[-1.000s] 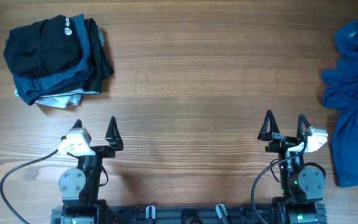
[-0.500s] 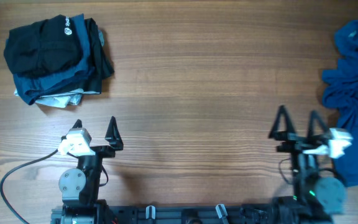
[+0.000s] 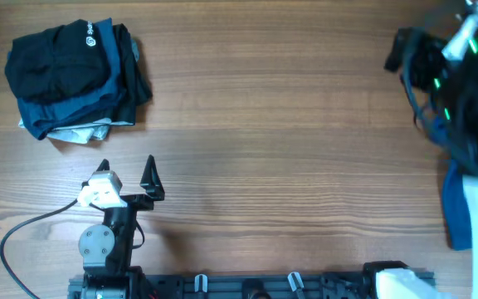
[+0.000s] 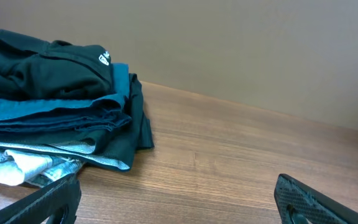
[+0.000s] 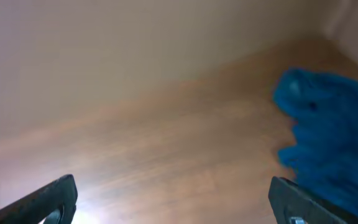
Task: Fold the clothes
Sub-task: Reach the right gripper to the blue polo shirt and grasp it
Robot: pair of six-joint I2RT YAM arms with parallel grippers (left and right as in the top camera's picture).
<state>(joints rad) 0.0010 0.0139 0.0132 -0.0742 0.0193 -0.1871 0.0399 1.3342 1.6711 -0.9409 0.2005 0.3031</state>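
The clothes, a crumpled medium-blue shirt, lie at the table's right edge; in the overhead view my raised right arm covers most of them and only a blue strip shows. In the right wrist view the blue clothes lie ahead and to the right, blurred. My right gripper stands open above bare wood, nothing between its fingers, apart from the shirt. My left gripper rests near the front edge at the left, open and empty; in its wrist view the left gripper faces the folded dark garments on the left and bare table beside them.
A stack of folded dark garments, black with a small white logo on top and teal and grey beneath, sits at the back left; the left wrist view shows the same stack. A black cable loops beside the left arm's base.
My right arm has lifted off its rest and swung up and to the far right, over the blue shirt, staying open. The left arm has not moved.
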